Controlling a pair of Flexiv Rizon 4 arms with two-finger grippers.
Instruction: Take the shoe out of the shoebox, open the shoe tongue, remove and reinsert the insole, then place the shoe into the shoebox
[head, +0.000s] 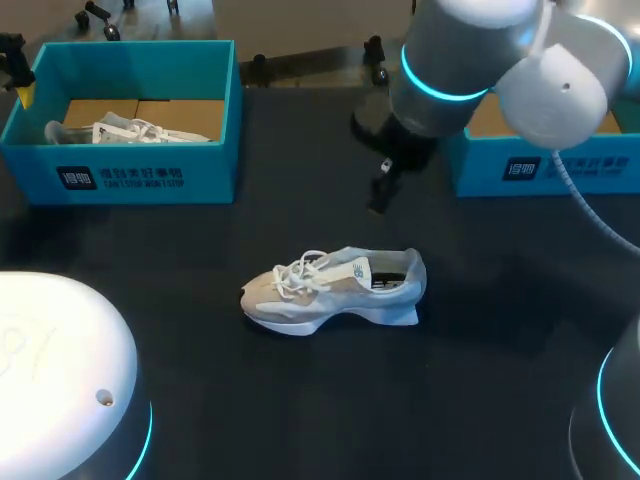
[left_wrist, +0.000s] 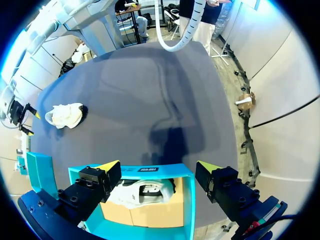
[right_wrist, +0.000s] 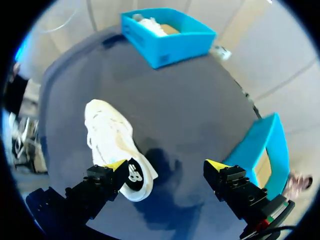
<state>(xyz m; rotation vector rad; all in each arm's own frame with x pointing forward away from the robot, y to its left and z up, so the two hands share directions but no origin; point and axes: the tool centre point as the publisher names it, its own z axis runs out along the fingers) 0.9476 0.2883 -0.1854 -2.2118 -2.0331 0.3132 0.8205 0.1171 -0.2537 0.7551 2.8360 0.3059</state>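
Dark tabletop (right_wrist: 200, 100) carries the white-and-grey lace-up sneaker (right_wrist: 112, 142), sole down, its heel beneath one finger of the right gripper (right_wrist: 166, 166), which gapes wide and empty. It is likely light and soft-walled, so the stiffer heel collar looks best for pinching.

Table (head: 300, 400) matt and dark — shoe (head: 335, 290) pale cloth with a smooth sole; shoebox (head: 30, 170) smooth turquoise card.

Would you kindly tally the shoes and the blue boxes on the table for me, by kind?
Shoes: 2, the table shoe and the boxed shoe.
Boxes: 2, the left box and the right box.
Total: 4.
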